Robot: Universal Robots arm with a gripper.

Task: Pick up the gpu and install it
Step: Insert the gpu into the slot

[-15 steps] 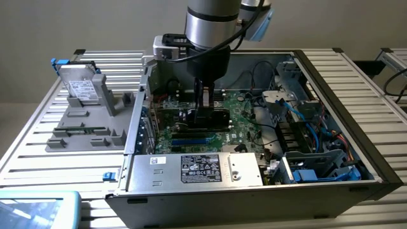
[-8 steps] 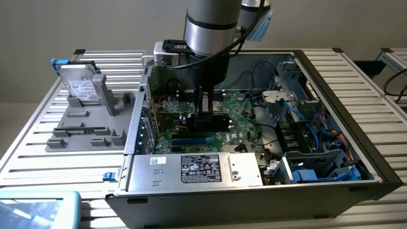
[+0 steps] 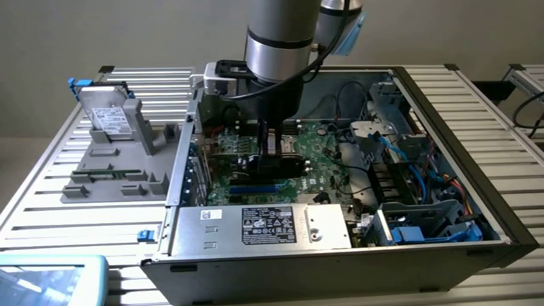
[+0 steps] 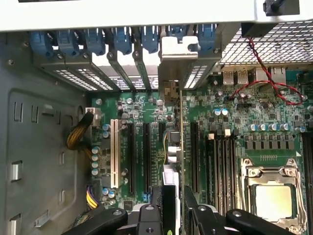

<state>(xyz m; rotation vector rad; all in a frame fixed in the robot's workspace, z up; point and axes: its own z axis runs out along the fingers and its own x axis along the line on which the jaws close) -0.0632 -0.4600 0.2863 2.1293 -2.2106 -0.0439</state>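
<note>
My gripper [image 3: 274, 148] reaches down into the open computer case [image 3: 442, 115], over the green motherboard [image 3: 319, 159]. It is shut on the gpu [image 3: 279, 168], a thin black card held upright on its edge. In the wrist view the gpu [image 4: 180, 137] appears edge-on, running from my gripper [image 4: 173, 198] to its grey metal bracket [image 4: 179, 49] at the case's rear slot openings. The card stands in line with the black expansion slots [image 4: 146, 152] on the motherboard [image 4: 234, 112]. I cannot tell whether its lower edge sits in a slot.
A grey parts tray [image 3: 127, 166] on the exterior view's left holds a silver-grey drive with a white label [image 3: 109, 118] and a green memory stick [image 3: 104, 171]. The power supply [image 3: 264, 226] lies along the case's near edge in that view. A drive cage with blue cables [image 3: 425, 223] fills the right. The CPU socket [image 4: 274, 196] lies beside the slots.
</note>
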